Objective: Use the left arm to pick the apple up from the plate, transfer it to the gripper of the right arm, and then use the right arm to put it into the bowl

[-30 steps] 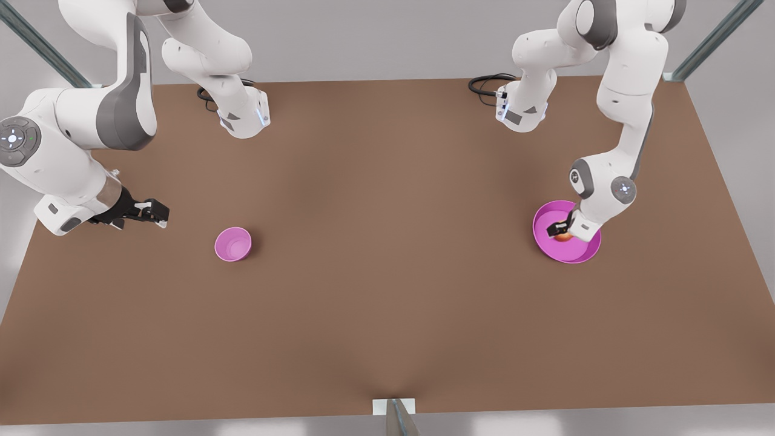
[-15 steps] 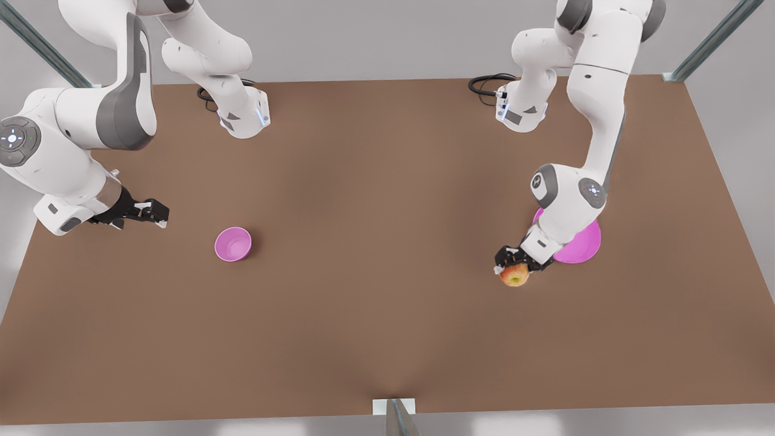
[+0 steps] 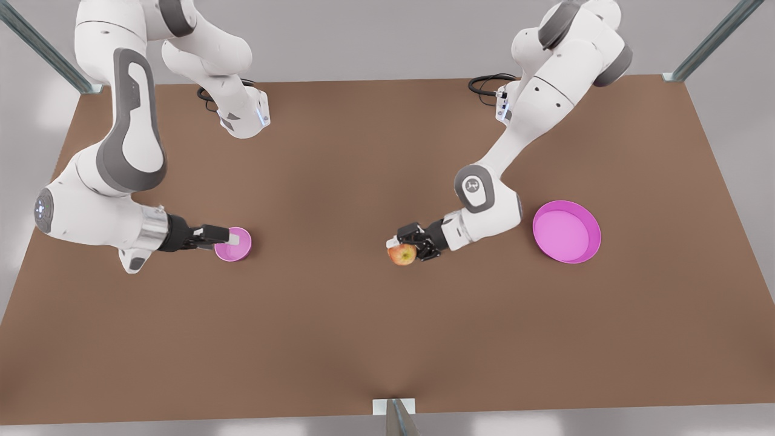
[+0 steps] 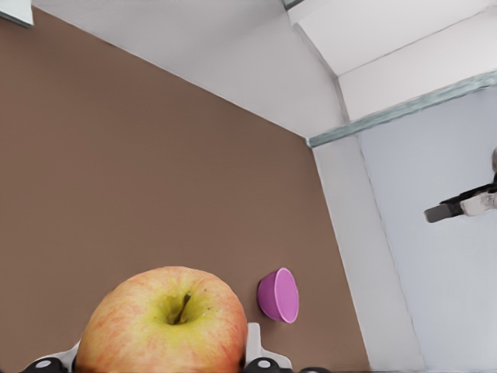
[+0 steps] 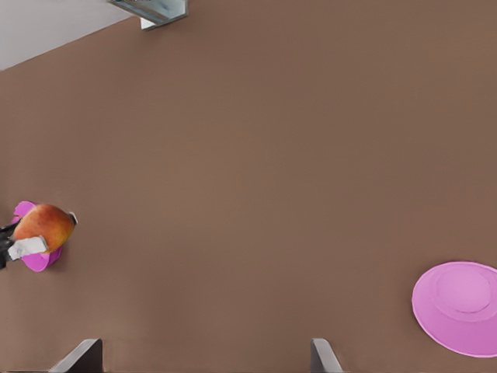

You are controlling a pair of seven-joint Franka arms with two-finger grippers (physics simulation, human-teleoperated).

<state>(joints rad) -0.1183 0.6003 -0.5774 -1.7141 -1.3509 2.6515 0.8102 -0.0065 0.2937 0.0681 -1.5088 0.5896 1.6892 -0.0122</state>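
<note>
The yellow-red apple (image 3: pixel 402 255) hangs above the table's middle, with my left gripper (image 3: pixel 405 245) shut on it. In the left wrist view the apple (image 4: pixel 163 322) sits between the white fingertips (image 4: pixel 253 343). The magenta plate (image 3: pixel 567 231) lies bare at the front view's right. On the front view's left, my right gripper (image 3: pixel 229 236) hovers open at the small pink bowl (image 3: pixel 236 249). In the right wrist view the bowl (image 5: pixel 458 307) is close by. The apple (image 5: pixel 43 224) shows far off in the other gripper, in front of the plate (image 5: pixel 35 259).
The brown table (image 3: pixel 363 333) is broad and flat. Both arm bases (image 3: pixel 242 118) with black cables stand at its far edge. A metal post (image 3: pixel 396 418) rises at the near edge, and frame bars stand at the far corners.
My left gripper lifted the apple off the plate and carried it toward the front view's left, to mid-table. My right gripper swung toward the front view's right, up to the bowl.
</note>
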